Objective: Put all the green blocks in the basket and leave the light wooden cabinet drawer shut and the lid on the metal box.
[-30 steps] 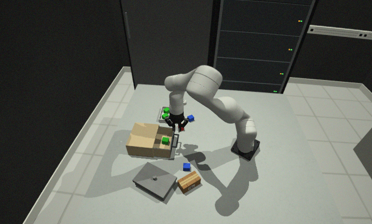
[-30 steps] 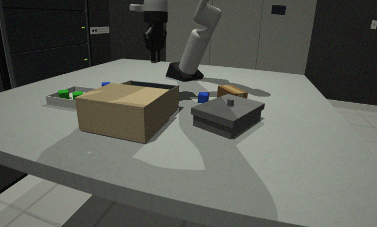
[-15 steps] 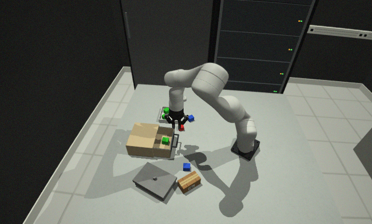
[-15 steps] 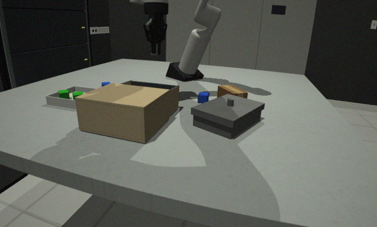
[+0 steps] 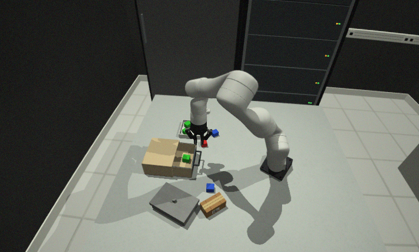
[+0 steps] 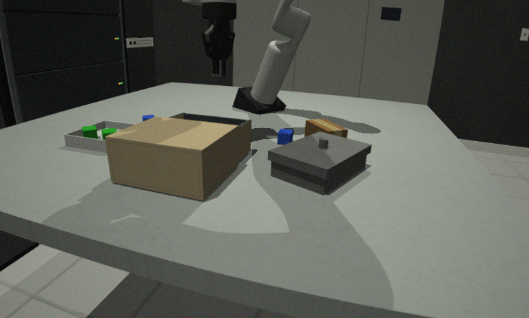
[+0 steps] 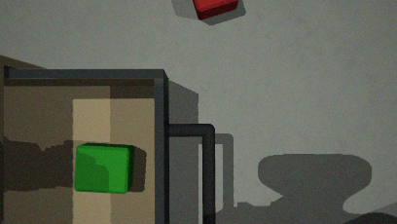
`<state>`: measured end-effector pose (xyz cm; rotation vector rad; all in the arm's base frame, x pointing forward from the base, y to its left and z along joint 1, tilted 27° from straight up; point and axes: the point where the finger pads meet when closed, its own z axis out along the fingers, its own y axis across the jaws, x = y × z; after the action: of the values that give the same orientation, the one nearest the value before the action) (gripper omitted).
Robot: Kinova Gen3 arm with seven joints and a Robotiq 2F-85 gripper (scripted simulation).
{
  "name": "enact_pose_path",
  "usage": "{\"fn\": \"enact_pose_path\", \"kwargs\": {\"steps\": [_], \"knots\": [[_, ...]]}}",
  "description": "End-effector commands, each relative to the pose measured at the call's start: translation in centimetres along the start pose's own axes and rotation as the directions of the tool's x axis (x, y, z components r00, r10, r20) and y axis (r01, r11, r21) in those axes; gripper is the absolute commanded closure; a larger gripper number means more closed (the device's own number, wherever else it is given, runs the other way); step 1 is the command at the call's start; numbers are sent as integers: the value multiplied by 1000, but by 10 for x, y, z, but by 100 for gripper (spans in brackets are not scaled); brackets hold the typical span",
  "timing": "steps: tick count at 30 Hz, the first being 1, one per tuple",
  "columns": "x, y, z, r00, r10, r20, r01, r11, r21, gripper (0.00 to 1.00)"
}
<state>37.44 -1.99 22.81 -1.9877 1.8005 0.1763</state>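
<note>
My gripper (image 5: pixel 198 144) (image 6: pixel 218 73) is slightly open and empty, high above the table near the drawer's back corner. Two green blocks (image 5: pixel 187 124) (image 6: pixel 89 132) lie in the light grey basket (image 5: pixel 186 136) (image 6: pixel 83 144); the gripper partly hides its interior. The light wooden cabinet (image 5: pixel 162 150) (image 6: pixel 160 166) has its drawer (image 5: pixel 183 171) (image 7: pixel 88 74) pulled out. A green block (image 5: pixel 186 158) (image 7: pixel 102 169) lies in the drawer near its front. The grey lid (image 5: pixel 164 193) (image 6: pixel 298 151) sits level on the metal box (image 6: pixel 294 175), hiding its inside.
A red block (image 5: pixel 204 144) (image 7: pixel 216 6) lies behind the drawer handle (image 5: pixel 199 158) (image 7: pixel 208 170). One blue block (image 5: pixel 215 132) (image 6: pixel 148 118) is right of the basket. Another blue block (image 5: pixel 210 187) (image 6: pixel 285 136) lies near the brown carton (image 5: pixel 213 204) (image 6: pixel 326 128), beside the metal box.
</note>
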Motion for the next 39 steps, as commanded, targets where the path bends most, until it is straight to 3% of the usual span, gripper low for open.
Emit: {"fn": "enact_pose_path", "kwargs": {"steps": [1, 12, 21, 27, 29, 33, 39], "knots": [[-1, 1, -2, 1000, -6, 1, 6, 1000, -4, 70], [1, -5, -3, 994, -106, -1, 106, 994, -6, 70], [5, -17, -2, 938, -347, 1, 347, 938, -12, 70], [8, -28, -2, 832, -555, 5, 555, 832, -14, 70], [8, -28, -2, 832, -555, 5, 555, 832, -14, 70], [10, -36, -2, 726, -687, 8, 687, 726, -14, 70], [12, -49, -2, 532, -847, 10, 847, 532, -10, 70]]}}
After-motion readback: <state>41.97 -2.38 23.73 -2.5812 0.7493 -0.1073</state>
